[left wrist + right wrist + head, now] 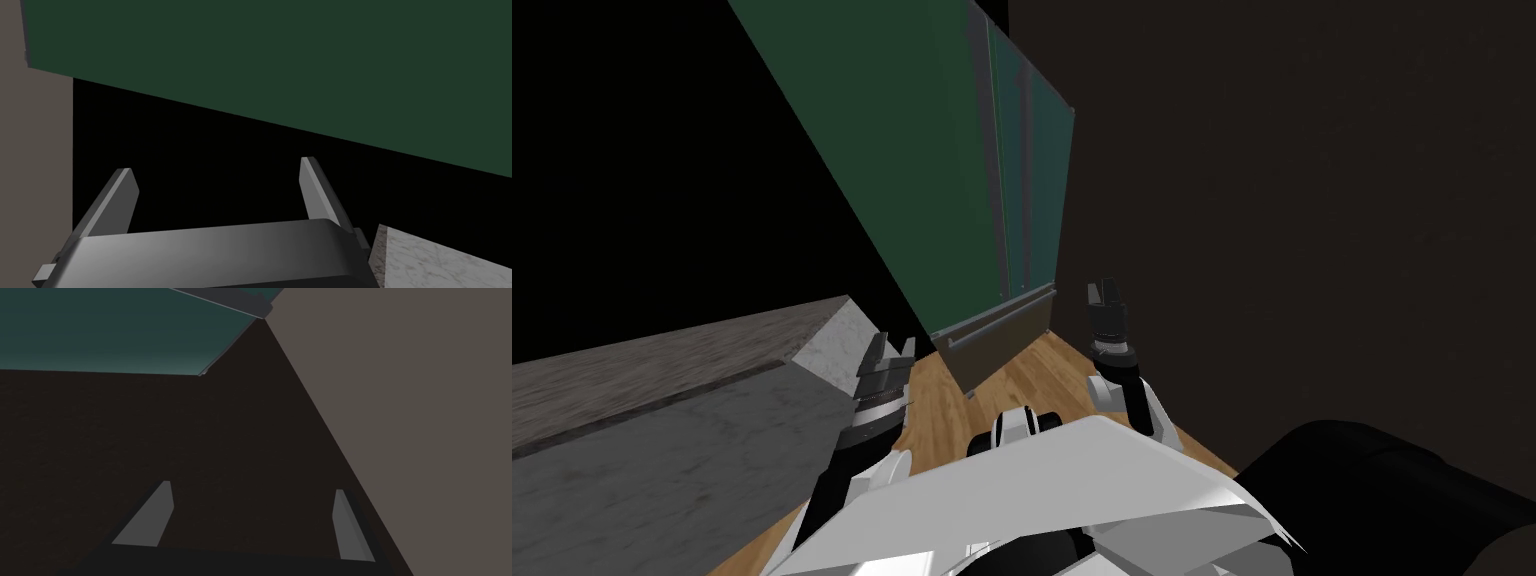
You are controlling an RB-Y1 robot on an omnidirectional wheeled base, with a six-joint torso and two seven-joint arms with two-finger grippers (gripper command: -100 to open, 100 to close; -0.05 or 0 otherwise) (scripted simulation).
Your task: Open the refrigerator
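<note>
The refrigerator is a tall dark green box ahead of me, with vertical bar handles down its front and a drawer handle low down. Its green left door looms beyond my left gripper, which stands open with nothing between its fingers. In the head view the left gripper is low and left of the fridge's bottom corner, apart from it. My right gripper is open too, just right of the fridge's base, with the teal fridge front beyond its fingers.
A grey marble counter runs along my left, its corner close beside the left gripper. A dark wall closes the right side. A black rounded object sits at the lower right. Wooden floor lies before the fridge.
</note>
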